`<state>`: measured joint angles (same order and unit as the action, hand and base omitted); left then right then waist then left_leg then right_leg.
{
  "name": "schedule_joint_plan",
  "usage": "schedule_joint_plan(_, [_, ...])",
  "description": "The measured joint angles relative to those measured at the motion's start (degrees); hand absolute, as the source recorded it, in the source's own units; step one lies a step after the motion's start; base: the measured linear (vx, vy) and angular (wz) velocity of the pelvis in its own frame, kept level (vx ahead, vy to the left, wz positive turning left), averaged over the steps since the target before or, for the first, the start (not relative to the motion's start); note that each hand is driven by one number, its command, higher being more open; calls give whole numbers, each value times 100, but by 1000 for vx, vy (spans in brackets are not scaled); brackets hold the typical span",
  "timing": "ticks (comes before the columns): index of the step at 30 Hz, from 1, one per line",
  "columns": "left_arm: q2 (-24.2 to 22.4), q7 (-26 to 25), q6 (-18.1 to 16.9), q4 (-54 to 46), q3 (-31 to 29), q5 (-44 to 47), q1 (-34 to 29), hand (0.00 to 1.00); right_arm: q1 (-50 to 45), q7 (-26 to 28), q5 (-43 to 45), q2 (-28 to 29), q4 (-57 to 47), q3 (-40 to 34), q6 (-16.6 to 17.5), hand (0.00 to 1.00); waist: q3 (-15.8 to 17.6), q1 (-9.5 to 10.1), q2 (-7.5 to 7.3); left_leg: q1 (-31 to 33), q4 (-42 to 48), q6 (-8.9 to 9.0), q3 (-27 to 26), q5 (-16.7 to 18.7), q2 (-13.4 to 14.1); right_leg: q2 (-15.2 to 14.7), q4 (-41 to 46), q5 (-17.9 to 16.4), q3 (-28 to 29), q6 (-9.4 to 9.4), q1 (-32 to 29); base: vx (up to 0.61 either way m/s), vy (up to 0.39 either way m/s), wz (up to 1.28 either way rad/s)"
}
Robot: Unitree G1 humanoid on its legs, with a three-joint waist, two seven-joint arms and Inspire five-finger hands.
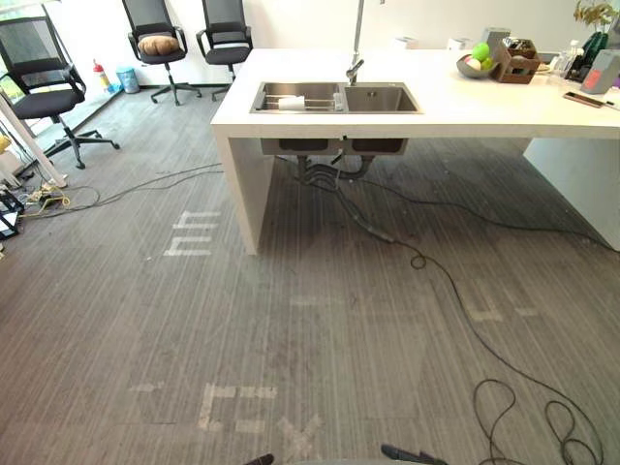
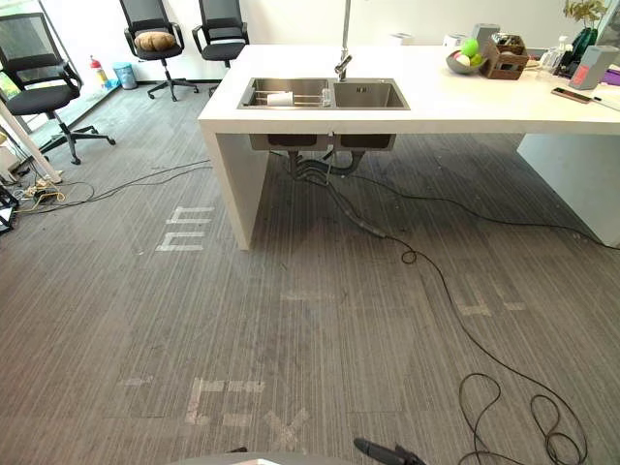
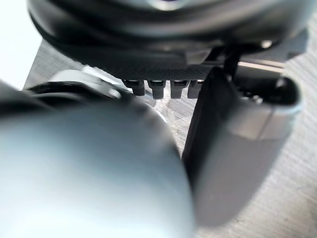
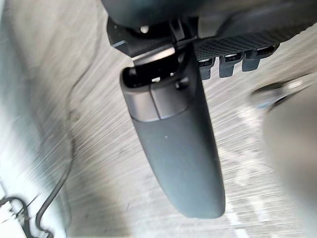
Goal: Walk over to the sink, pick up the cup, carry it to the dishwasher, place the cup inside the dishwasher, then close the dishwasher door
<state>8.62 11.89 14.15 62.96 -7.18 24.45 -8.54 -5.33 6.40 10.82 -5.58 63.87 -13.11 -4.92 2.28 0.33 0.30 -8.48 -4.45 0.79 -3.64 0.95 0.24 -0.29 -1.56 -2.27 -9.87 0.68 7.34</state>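
The cup (image 1: pixel 291 101), white, lies in the left basin of the steel sink (image 1: pixel 334 111), in the upper middle of the frame, on a wire rack, just left of the divider between the two basins. The faucet (image 1: pixel 356 44) rises behind that divider. The sink is sunk into the left end of a white desk (image 1: pixel 484 105) that runs to the upper right. There stand a bowl of fruit (image 1: pixel 475 62) and, just beside it, a wooden box (image 1: pixel 516 64).

Grey carpet floor (image 1: pixel 320 320) fills the lower frame, with pale tape marks (image 1: pixel 194 235) left of the desk's leg. In the upper left a black office chair (image 1: pixel 44 82) stands apart from a second chair (image 1: pixel 157 29), which carries a tan cushion (image 1: pixel 158 44).

In its wrist view the left robot hand (image 3: pixel 168 54) hangs over the carpet, fingers relaxed, holding nothing. The right robot hand (image 4: pixel 237 34) is likewise loose and empty, its thumb (image 4: pixel 173 148) pointing down at the floor.
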Motion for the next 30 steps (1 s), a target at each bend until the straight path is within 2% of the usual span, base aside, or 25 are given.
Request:
schedule_joint_plan(5, [-16,-329,-279,-37,37,-145,91,100,184,49,-204,106,-16,1,58,100,151,-8,-28,-15,-37,7,148,-17,-40,-40,-30,-38,-160,61,58,-6,-11,15])
schedule_joint_plan(9, [-15,-605,-375,-45,35,-147,93,100,213,224,-167,110,-16,20,59,100,195,-26,-54,-10,-40,7,141,-17,-70,-71,-30,-61,-169,96,62,-5,0,1])
schedule_joint_plan(16, [-66,-1064,-721,-32,-31,117,77,100,256,371,-113,108,-16,138,68,100,264,-30,-88,-15,-41,5,145,-18,-103,-105,-30,-67,-194,140,79,-26,-5,1])
schedule_joint_plan(22, [-169,-1140,-937,-10,-211,433,15,100,243,485,93,85,23,240,124,100,265,-31,-88,-21,-41,-11,186,-31,-118,-124,-26,-75,-262,182,109,-45,-14,6])
schedule_joint_plan(26, [-197,-1138,-859,0,-263,749,-5,100,230,507,281,77,89,251,246,100,266,-41,-89,-26,-43,-30,285,-62,-135,-140,-9,-91,-357,209,149,-45,-19,11])
schedule_joint_plan(27, [-197,-1131,-835,0,-264,799,-6,100,227,513,303,78,90,255,267,100,267,-45,-90,-29,-44,-36,308,-69,-139,-148,20,-105,-384,230,151,-46,-20,22])
schedule_joint_plan(30, [-186,-1017,-816,1,-261,885,-12,100,237,566,573,54,46,287,339,100,357,-86,-145,-89,-39,-63,375,-74,-176,-320,806,-497,-572,580,-53,-65,2,29])
